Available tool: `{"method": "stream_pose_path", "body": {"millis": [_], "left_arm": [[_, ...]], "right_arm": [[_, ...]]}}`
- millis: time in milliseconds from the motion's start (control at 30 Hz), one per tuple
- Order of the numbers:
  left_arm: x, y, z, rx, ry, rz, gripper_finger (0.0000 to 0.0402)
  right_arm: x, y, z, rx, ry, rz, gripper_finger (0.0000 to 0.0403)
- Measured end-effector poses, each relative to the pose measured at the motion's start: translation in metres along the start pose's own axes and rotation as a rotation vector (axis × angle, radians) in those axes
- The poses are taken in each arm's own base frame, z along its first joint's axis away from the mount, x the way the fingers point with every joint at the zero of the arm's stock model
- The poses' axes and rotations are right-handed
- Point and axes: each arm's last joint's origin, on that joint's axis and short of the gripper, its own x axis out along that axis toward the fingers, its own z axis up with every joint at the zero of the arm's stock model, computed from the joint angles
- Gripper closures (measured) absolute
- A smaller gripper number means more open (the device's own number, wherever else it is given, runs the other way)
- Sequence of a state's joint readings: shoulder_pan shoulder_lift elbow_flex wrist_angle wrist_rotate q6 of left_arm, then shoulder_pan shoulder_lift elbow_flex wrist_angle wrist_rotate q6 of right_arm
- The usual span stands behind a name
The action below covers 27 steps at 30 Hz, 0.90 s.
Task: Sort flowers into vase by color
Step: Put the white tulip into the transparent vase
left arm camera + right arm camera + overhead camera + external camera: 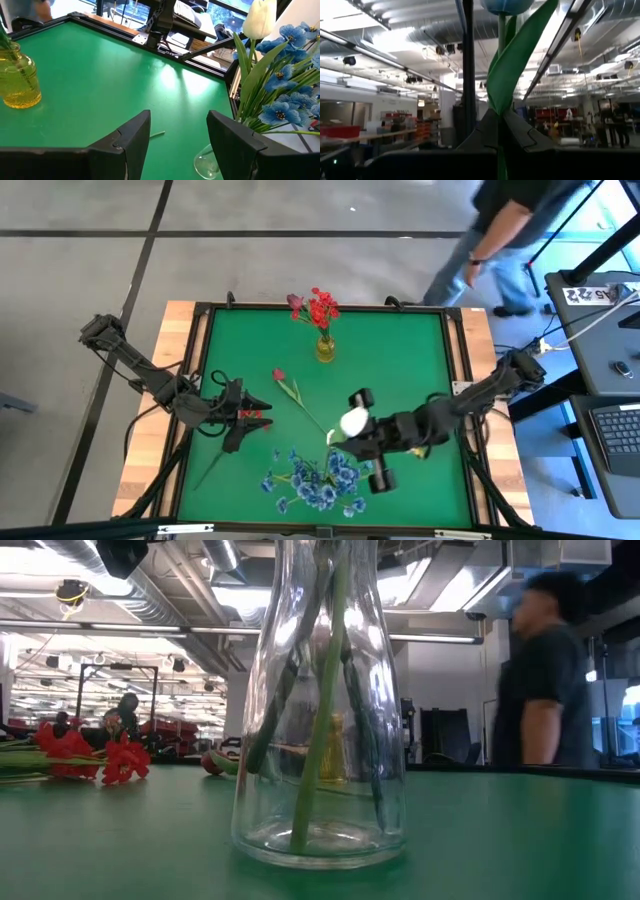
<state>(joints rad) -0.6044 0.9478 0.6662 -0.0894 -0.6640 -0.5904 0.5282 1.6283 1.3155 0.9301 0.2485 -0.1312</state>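
While our right gripper (338,436) clamped a white tulip (352,421), our left gripper (258,416) stood wide over red flowers (252,415).

Nearest us, the tulip's stem ran up between the right fingers, just above the blue flowers (318,480) in the clear vase (209,161). A pink rosebud (279,374) lay mid-mat, apart from both grippers. Farther off, we saw red blooms (321,308) standing in the yellow vase (325,348).

legible text: none | white tag (590,294) by the table: dark characters, unreadable
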Motion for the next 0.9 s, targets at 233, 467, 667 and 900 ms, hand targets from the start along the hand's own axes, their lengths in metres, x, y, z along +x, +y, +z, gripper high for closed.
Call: {"method": "stream_pose_path", "body": {"millis": [233, 467, 667, 900], "left_arm": [[0.000, 0.000, 0.000, 0.001, 0.001, 0.000, 0.0210], [0.000, 0.000, -0.001, 0.005, 0.006, 0.003, 0.0210], [0.000, 0.000, -0.001, 0.005, 0.006, 0.003, 0.0210], [0.000, 0.000, -0.001, 0.004, 0.006, 0.003, 0.0210]], "right_arm": [[0.002, 0.005, -0.038, 0.049, 0.088, 0.007, 0.0400], [0.001, 0.008, -0.058, 0.068, 0.201, -0.013, 0.0400], [-0.001, 0.008, -0.066, 0.055, 0.266, -0.017, 0.0400], [-0.003, 0.008, -0.071, 0.037, 0.325, -0.022, 0.0400]]}}
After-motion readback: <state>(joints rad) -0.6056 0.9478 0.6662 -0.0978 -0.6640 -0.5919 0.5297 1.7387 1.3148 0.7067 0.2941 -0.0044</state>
